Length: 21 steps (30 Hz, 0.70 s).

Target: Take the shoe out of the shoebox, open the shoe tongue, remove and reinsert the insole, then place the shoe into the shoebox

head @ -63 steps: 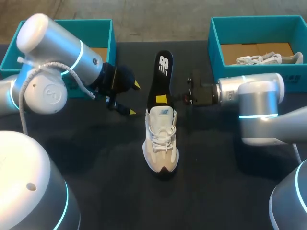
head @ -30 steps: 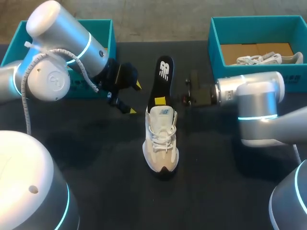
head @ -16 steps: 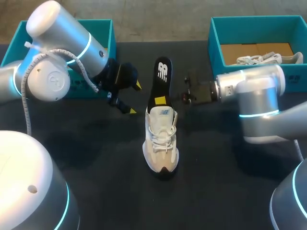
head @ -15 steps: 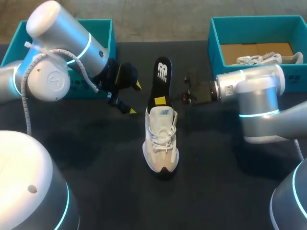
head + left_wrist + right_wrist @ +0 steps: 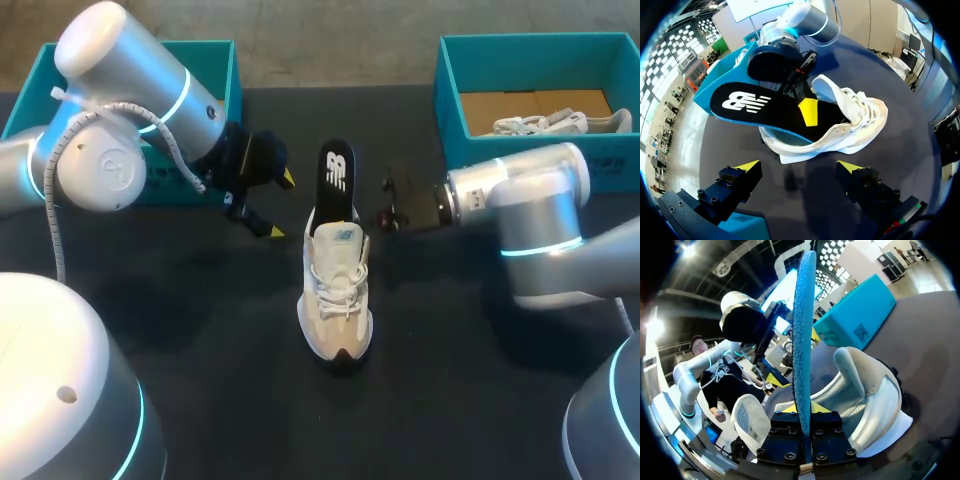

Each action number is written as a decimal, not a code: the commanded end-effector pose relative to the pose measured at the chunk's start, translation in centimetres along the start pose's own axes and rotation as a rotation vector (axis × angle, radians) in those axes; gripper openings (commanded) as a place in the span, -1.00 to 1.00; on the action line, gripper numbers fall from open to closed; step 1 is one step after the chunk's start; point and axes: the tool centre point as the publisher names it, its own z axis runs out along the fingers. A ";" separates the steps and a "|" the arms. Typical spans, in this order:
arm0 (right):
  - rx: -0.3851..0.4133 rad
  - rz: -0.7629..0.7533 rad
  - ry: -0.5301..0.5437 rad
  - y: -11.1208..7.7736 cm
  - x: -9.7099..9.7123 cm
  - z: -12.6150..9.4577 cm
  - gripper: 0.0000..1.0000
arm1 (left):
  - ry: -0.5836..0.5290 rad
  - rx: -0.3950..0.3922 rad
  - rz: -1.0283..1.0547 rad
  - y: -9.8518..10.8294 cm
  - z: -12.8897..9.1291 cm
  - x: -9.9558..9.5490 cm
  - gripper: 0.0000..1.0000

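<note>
A white shoe (image 5: 338, 300) stands mid-table, toe toward me, tongue (image 5: 827, 90) lifted. A black insole (image 5: 336, 180) with a white logo pokes out of its heel opening, its front end inside the shoe (image 5: 850, 125) and its rear end raised. My right gripper (image 5: 352, 212) is shut on the insole's side edge; in the right wrist view the insole's blue underside (image 5: 804, 315) stands upright between that gripper's (image 5: 801, 409) yellow tips, with the shoe (image 5: 865, 390) just ahead. My left gripper (image 5: 279, 205) hangs open left of the shoe's heel, touching nothing; its yellow tips flank empty space (image 5: 799, 166).
A teal shoebox (image 5: 215, 70) stands at the back left behind my left arm. A second teal shoebox (image 5: 445, 85) at the back right holds another white shoe (image 5: 545, 122). The dark tabletop (image 5: 240, 350) lies bare in front of the shoe.
The insole's raised rear end has drawn closer to the shoe, carried by my right gripper, which shifted slightly toward the shoe. The left arm has stayed put.
</note>
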 end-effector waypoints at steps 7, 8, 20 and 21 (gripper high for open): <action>0.011 -0.043 -0.039 1.0 0.5 -0.7 -0.44 | 0.001 -0.003 0.000 0.0 0.0 0.0 1.00; 0.014 -0.046 -0.041 1.2 0.5 -0.9 -0.45 | 0.001 -0.003 0.000 0.0 0.0 0.0 1.00; 0.074 -0.066 -0.034 3.0 -0.5 -1.4 -1.00 | 0.001 -0.003 0.000 0.0 0.0 0.0 1.00; 0.081 -0.060 -0.032 2.8 -0.7 -1.3 -1.00 | 0.001 -0.003 0.000 0.0 0.0 0.0 1.00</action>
